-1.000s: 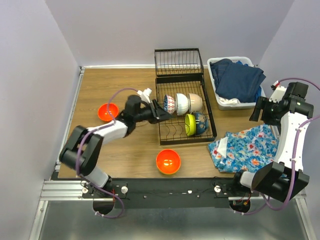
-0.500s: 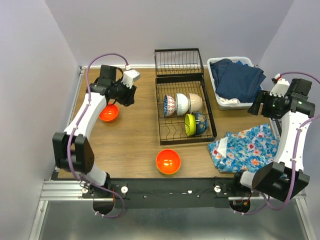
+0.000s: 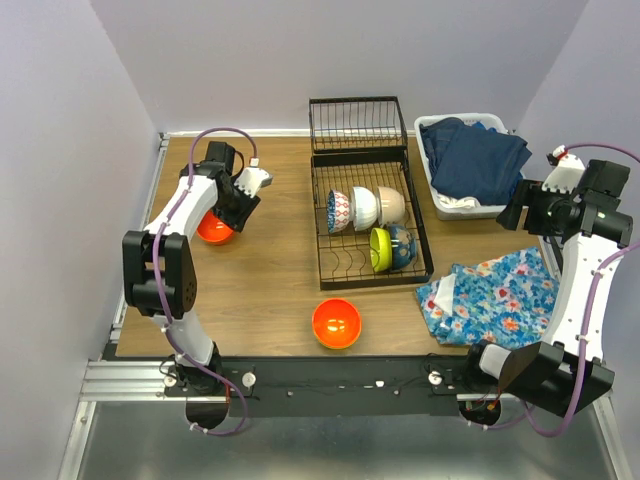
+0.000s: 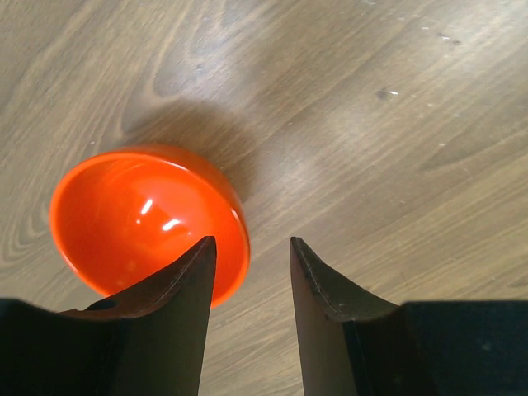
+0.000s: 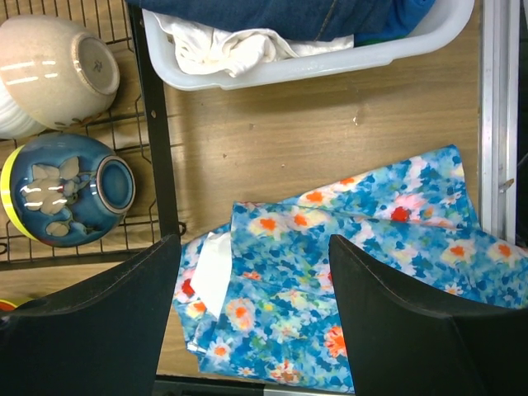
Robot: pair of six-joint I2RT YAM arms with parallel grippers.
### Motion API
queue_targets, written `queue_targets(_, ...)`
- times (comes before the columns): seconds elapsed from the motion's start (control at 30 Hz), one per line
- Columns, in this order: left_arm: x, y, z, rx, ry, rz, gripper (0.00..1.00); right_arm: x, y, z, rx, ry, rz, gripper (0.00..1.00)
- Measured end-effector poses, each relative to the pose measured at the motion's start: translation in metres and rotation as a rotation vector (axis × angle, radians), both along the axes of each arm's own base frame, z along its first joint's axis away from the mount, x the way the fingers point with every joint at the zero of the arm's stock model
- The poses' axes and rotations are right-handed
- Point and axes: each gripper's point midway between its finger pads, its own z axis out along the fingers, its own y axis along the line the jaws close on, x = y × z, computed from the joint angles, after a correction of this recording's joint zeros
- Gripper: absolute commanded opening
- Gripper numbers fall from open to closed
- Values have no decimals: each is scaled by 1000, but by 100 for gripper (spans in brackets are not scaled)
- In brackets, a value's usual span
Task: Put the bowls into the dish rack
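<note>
Top external: dish rack [image 3: 421, 238] sits mid-table [image 3: 270, 285], basket end toward the far wall. Four bowls stand on edge in its flat section: red-blue patterned bowl [image 3: 338, 209], white bowl [image 3: 362, 207] and cream bowl [image 3: 391, 204] in one row, blue bowl with a lime green inside in the row nearer the arms. Two bowls are outside the rack: left orange bowl [image 3: 212, 229] near the table's left edge, front orange bowl [image 3: 336, 322] near the front edge. Left gripper [image 3: 234, 207] is right over the left orange bowl. Right gripper [image 3: 513, 217] is up in the air between the white tub [image 3: 441, 203] and the floral cloth [image 3: 495, 295].

Left wrist: left gripper [image 4: 252, 243] has its jaws partly spread, nothing pinched. Left orange bowl [image 4: 140, 219] is upright on the wood, its right rim in the gap between the fingers [image 4: 177, 305]. Contact with the bowl: cannot tell.

Right wrist: right gripper [image 5: 253, 243] jaws spread wide, holding nothing, floral cloth [image 5: 330, 272] below them. Blue bowl [image 5: 66, 198] and cream bowl [image 5: 58, 58] show bottom-out inside the dish rack [image 5: 153, 124]. White tub [image 5: 330, 58], full of clothes, at the top.
</note>
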Motion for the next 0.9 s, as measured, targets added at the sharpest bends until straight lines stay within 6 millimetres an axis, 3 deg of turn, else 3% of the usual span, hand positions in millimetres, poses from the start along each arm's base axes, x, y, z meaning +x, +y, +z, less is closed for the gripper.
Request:
queue_targets(0.3,3,11,-22,59,17,61,38,-1,0,-2,2,5,0,80)
queue_targets(0.57,1,16,-37,82,45,85,3,-1,0,-2,2,5,0,80)
queue_targets(0.77,1,15,-33,78,34,90,0,-2,1,-5,3,5,-1,80)
queue_targets(0.83,-3,12,-24,62,30,83,0,-3,1,-4,0,-1,-1,80)
queue_targets(0.9,-10,3,-2,36,13,61,0,-4,2,-4,-2,-4,-1,80)
